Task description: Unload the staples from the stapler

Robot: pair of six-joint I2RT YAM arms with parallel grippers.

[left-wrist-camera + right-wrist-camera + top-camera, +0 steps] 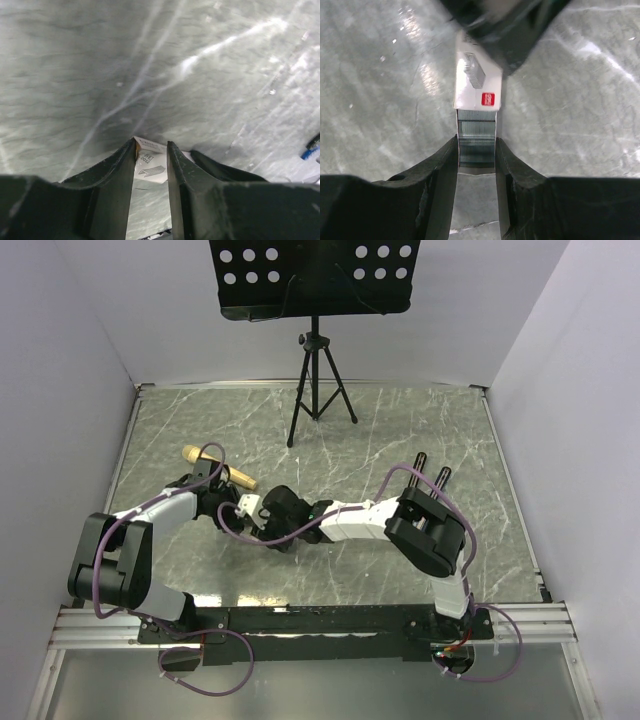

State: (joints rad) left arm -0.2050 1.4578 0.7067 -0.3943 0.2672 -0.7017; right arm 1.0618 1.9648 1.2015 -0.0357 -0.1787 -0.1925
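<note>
The pack of staples is a small grey metallic block of ribbed rows. It lies in a white tray that slides out of a white box sleeve with a red label. My right gripper is shut on the tray's sides around the grey block. My left gripper is shut on the white sleeve, which shows a printed staple picture. In the top view the two grippers meet at the table's left centre, the left gripper and the right gripper on either side of the white box. The box is held above the table.
A gold microphone lies just behind the left gripper. A black music stand on a tripod stands at the back centre. A small blue thing shows at the right edge of the left wrist view. White walls enclose the marble table.
</note>
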